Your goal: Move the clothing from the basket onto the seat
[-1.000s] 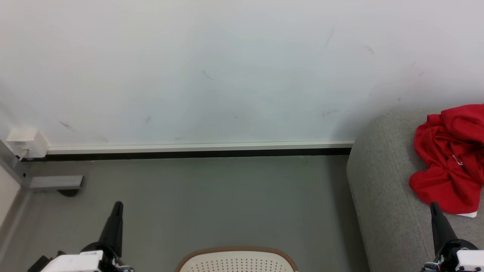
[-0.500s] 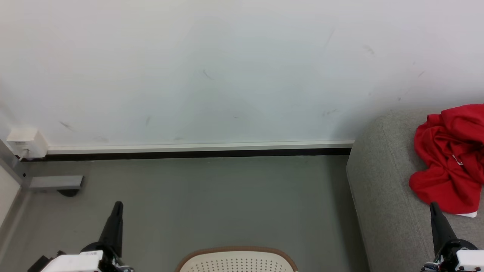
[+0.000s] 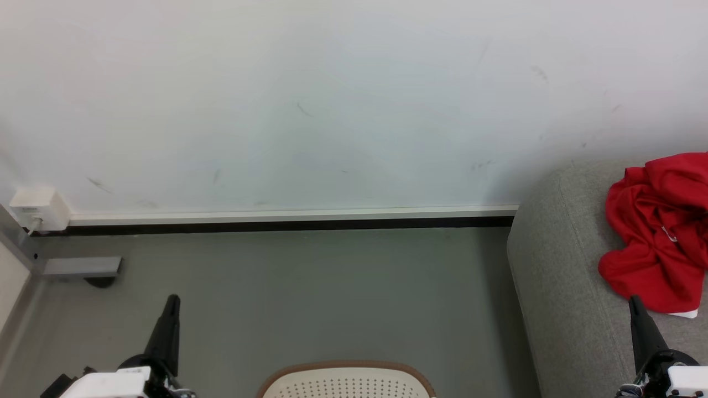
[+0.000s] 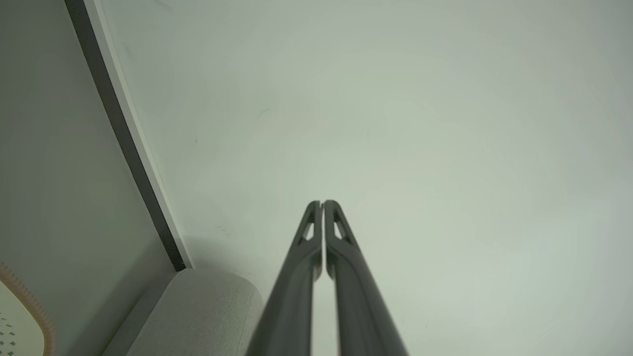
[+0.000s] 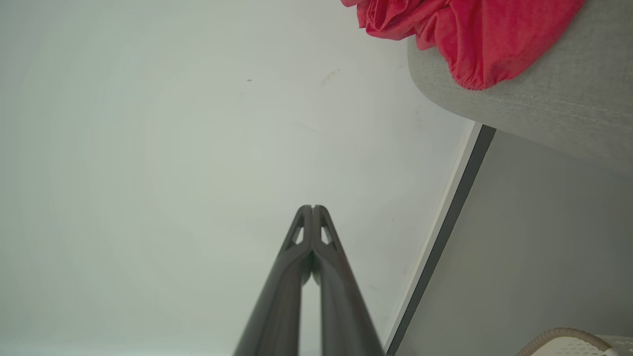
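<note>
The red clothing (image 3: 658, 232) lies crumpled on the grey seat (image 3: 558, 276) at the right edge of the head view; the right wrist view catches the clothing (image 5: 470, 34) hanging over the seat's rounded edge (image 5: 544, 104). The cream basket (image 3: 345, 381) with its tan rim shows at the bottom centre, its inside hidden. My left gripper (image 3: 172, 301) stands shut over the floor at the lower left, holding nothing. My right gripper (image 3: 635, 303) is shut and empty, just below the clothing's lower edge. In the wrist views the left gripper (image 4: 322, 202) and the right gripper (image 5: 312, 207) have their tips together.
A white wall (image 3: 332, 110) with a dark skirting strip (image 3: 276, 225) runs behind the grey floor (image 3: 310, 298). A white socket box (image 3: 37, 209) and a grey metal foot (image 3: 83, 268) sit at the far left. The basket rim (image 5: 564, 338) shows low in the right wrist view.
</note>
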Controlling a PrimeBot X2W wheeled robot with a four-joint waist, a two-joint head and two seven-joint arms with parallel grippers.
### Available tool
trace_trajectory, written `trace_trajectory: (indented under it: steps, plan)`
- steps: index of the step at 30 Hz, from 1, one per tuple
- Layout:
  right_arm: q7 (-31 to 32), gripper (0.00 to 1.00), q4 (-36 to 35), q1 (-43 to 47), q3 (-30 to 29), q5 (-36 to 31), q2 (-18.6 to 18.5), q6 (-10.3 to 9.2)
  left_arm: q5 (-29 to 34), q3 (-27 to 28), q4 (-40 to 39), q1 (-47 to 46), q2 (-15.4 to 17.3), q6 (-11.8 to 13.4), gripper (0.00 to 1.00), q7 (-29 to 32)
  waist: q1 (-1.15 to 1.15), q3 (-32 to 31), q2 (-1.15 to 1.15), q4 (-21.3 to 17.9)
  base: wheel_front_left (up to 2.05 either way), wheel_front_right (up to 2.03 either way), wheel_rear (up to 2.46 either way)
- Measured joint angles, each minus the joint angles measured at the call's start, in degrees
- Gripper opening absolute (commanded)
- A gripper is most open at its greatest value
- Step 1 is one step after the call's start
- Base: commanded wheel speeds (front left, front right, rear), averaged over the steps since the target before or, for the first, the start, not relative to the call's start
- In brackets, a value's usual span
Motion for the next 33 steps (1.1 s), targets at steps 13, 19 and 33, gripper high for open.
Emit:
trace_trajectory:
  steps: [13,19,33]
  plan:
    - [0.0,0.00,0.0,0.0,-0.1,0.0,0.0,0.00,0.0,0.0,0.0,0.0,0.0,0.0,0.00,0.0,0.00,0.0,0.00,0.0,0.00,0.00,0.00]
    - [0.0,0.00,0.0,0.0,-0.1,0.0,0.0,0.00,0.0,0.0,0.0,0.0,0.0,0.0,0.00,0.0,0.00,0.0,0.00,0.0,0.00,0.00,0.00]
    - [0.0,0.00,0.0,0.0,-0.1,0.0,0.1,-0.01,0.0,0.0,0.0,0.0,0.0,0.0,0.00,0.0,0.00,0.0,0.00,0.0,0.00,0.00,0.00]
